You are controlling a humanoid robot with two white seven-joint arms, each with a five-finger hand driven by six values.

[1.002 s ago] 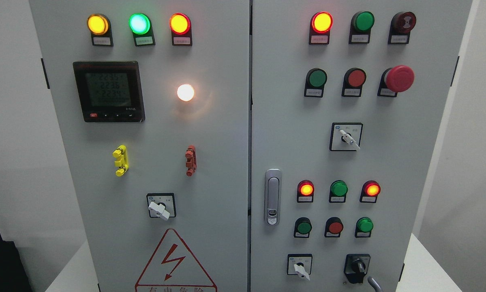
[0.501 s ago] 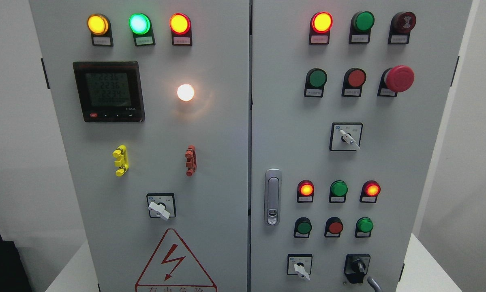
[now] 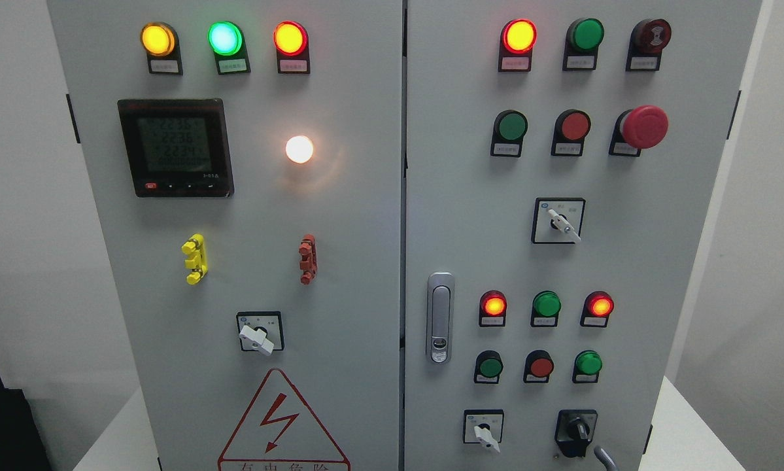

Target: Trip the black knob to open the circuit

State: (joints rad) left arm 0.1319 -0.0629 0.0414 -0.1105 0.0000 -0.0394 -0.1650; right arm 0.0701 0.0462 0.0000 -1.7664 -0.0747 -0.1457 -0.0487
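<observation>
Only the tip of the robot hand shows, so I cannot tell its state, and the black knob (image 3: 576, 430) low on the right door (image 3: 627, 261) looks untouched.

Robot body mostly out of frame; only a small grey part visible at the bottom edge, apparently.

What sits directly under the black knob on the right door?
Under the black knob, only the lower edge of its black housing and a grey robot fingertip to the lower right show. The picture's bottom edge cuts off anything lower. Only the tip of the robot hand is in view.
</observation>
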